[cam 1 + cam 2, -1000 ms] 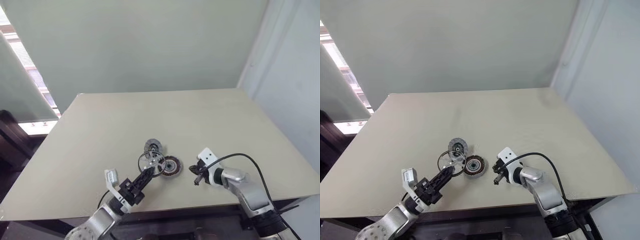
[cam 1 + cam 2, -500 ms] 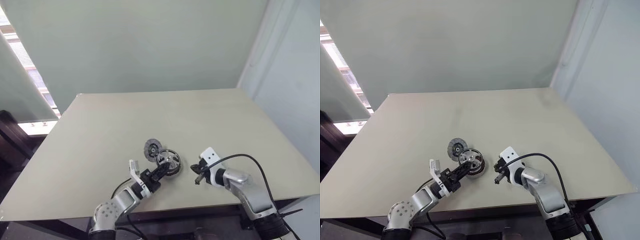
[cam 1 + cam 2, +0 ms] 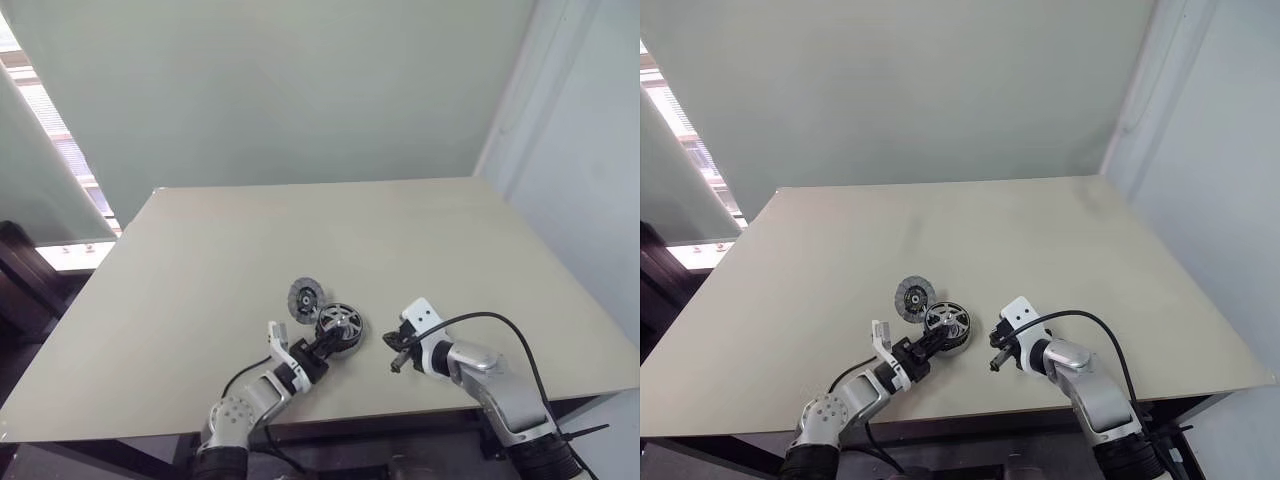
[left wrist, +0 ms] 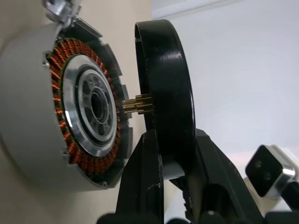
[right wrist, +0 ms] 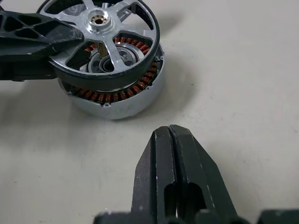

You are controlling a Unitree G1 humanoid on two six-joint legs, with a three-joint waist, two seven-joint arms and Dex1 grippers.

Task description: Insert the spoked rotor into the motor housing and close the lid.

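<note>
Copper windings ring motor housing under silver spoked rotor.

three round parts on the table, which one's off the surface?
The spoked rotor, pinched by its rim in the left gripper just above the motor housing. The housing and the lid lie flat on the table.

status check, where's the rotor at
Left gripper shut on spoked rotor, held just over motor housing, not seated. Right gripper shut, empty. Lid beside, nothing blocking.
</note>
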